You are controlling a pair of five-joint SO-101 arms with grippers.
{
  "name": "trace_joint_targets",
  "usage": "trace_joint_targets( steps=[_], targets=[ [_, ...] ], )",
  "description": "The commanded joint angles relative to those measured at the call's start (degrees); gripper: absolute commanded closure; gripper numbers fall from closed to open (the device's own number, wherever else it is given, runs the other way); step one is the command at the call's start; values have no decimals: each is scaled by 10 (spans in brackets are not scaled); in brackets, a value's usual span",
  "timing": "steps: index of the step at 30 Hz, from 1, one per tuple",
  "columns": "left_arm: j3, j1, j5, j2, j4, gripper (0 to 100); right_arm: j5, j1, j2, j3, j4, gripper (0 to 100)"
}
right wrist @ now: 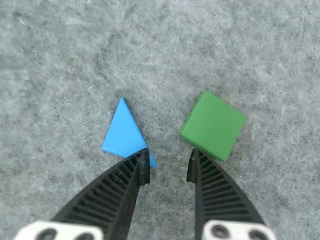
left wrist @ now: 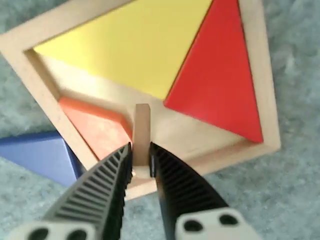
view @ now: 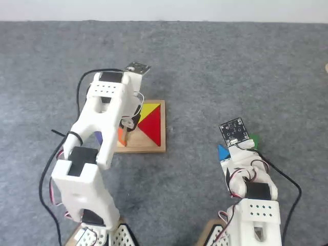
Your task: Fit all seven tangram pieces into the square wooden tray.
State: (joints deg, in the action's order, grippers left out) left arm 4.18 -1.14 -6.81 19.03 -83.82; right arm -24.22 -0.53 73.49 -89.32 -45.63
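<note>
Clamping a pale wooden piece (left wrist: 142, 127), left hand (left wrist: 140, 149) sits between orange piece (left wrist: 100, 131) and red triangle (left wrist: 220, 85); right hand (right wrist: 169, 161) gapes by light-blue triangle (right wrist: 122, 132), green square (right wrist: 214, 125).

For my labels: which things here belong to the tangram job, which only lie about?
Job: wooden tray, yellow triangle, red triangle, orange piece, dark blue piece, light blue triangle, green square, tan piece in left hand.
Other: grey mat, black cable.
</note>
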Motion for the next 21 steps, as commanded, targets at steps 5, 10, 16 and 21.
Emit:
trace_joint_targets(
  steps=[5, 10, 16, 21],
  targets=[
    [1, -33, 29, -34, 12, 881, -6, 0, 9, 12, 6, 854],
    [1, -65, 42, -33, 13, 863, -6, 0, 9, 12, 7, 854],
    [0, -42, 29, -40, 13, 863, -6, 0, 9, 12, 5, 854],
    [15, 60, -18, -39, 30, 863, -6, 0, 9, 12, 7, 854]
  ],
)
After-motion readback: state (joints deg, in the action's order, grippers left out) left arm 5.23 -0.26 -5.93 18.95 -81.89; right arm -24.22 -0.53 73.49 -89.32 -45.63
